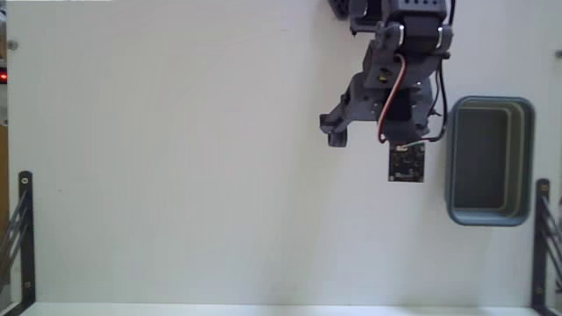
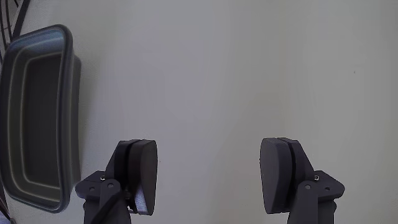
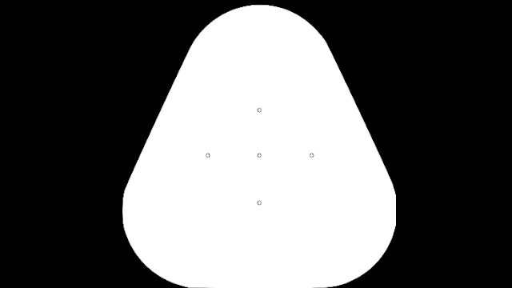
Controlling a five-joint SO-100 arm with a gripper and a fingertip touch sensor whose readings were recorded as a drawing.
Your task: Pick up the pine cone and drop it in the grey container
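Wrist view gives us the clearest look at the tool point(image 2: 208, 177): its two dark fingers point(image 2: 140, 174) stand wide apart near the bottom edge, with only bare pale surface point(image 2: 217, 74) between them and nothing gripped. At the left of that view we see the grey container point(image 2: 68, 112), a blue-grey tub with rounded corners, a thick rim and a darker inside; the part of its interior that shows holds nothing we can make out.

From the fixed view we see the arm point(image 1: 395, 79) reaching down from the top edge, its small circuit board point(image 1: 407, 161) hanging at the lower end. The grey container point(image 1: 524, 158) stands just to the right of the arm, near the right edge of the white surface point(image 1: 176, 175), apart from the tool. Black metal brackets point(image 1: 19, 228) stand at the lower left and lower right corners.

We cannot find the pine cone in either view; where it lies we cannot tell.
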